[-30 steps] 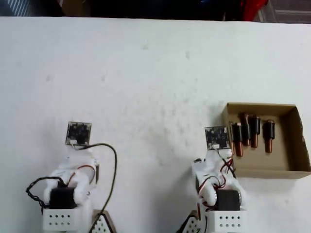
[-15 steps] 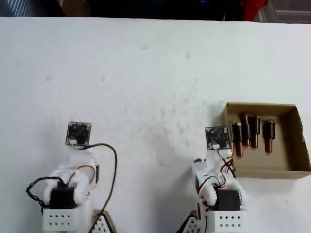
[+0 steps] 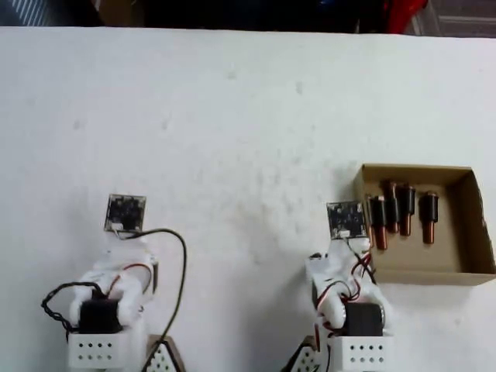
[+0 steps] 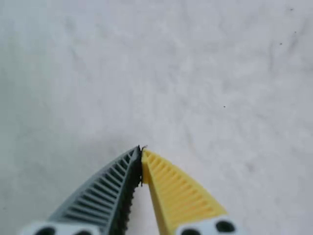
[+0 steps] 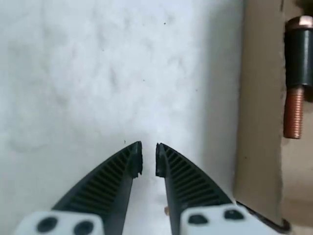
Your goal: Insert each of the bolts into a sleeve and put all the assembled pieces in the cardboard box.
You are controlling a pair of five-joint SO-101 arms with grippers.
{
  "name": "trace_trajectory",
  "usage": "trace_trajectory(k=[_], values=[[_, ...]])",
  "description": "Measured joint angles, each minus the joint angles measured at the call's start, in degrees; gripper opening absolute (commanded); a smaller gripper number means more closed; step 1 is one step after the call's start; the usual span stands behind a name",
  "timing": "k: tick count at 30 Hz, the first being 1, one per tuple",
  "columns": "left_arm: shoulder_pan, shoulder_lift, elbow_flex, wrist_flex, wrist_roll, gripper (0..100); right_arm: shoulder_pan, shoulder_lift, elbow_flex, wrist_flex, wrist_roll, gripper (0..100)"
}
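**Both arms folded at the near edge, four assembled pieces in the box**

The left arm (image 3: pixel 105 298) sits folded back at the near edge of the white table (image 3: pixel 232 108), toward its left side. Its square camera board (image 3: pixel 125 213) faces up. The left gripper (image 4: pixel 141 149) hangs over bare tabletop with its claw pressed together, the grey finger and the yellow finger meeting at their tips and pinching nothing.

The right arm (image 3: pixel 345 298) is folded the same way at the near edge, just beside the near left corner of the cardboard box (image 3: pixel 418 168). The right gripper (image 5: pixel 148 159) has its two black fingers drawn nearly together, with a thin slit between the tips, and it grips nothing. It is over the table, right next to the box's outer wall.

The open box lies toward the table's right side. Inside, along its far wall, four copper bolts in black sleeves (image 3: pixel 403 211) lie side by side, threaded ends pointing to the near edge. The wrist view shows one such piece (image 5: pixel 297 73) close up.
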Motion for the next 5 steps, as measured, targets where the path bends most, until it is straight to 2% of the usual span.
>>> trace_trajectory(k=[5], values=[[0.00, 0.00, 0.00, 0.00, 0.00, 2, 0.00, 0.00, 0.00, 0.00, 0.00, 4.1]])
